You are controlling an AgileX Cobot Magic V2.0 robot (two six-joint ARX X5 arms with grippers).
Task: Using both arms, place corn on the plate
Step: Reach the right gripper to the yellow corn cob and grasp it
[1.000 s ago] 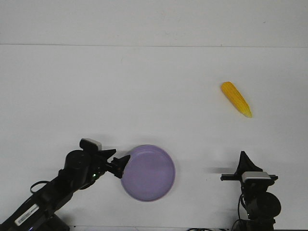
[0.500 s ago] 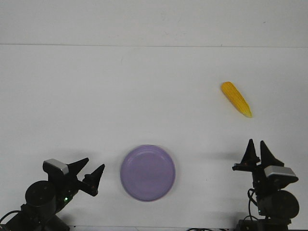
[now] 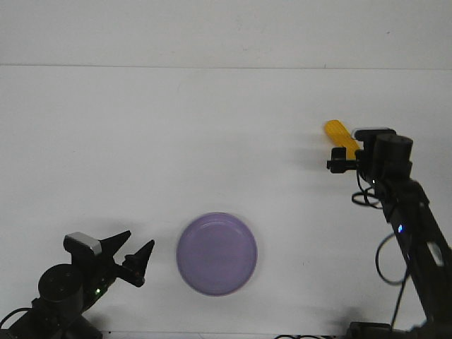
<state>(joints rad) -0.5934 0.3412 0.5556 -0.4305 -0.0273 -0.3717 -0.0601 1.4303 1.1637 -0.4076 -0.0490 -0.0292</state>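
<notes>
The corn [image 3: 337, 132] lies on the white table at the right; only its blunt yellow-orange end shows, the rest is hidden behind my right arm. My right gripper [image 3: 345, 161] hangs over the corn's hidden part, and its fingers are open. The lavender plate [image 3: 217, 253] lies empty near the table's front, left of centre. My left gripper [image 3: 135, 248] is open and empty, to the left of the plate and apart from it.
The white table [image 3: 176, 141] ends at a far edge line, with a white wall behind it. The right arm's cables [image 3: 385, 254] hang along its links at the right.
My left arm let go of the plate's rim and drew back to the left, then stayed. My right arm rose from the front edge and reached out over the corn.
</notes>
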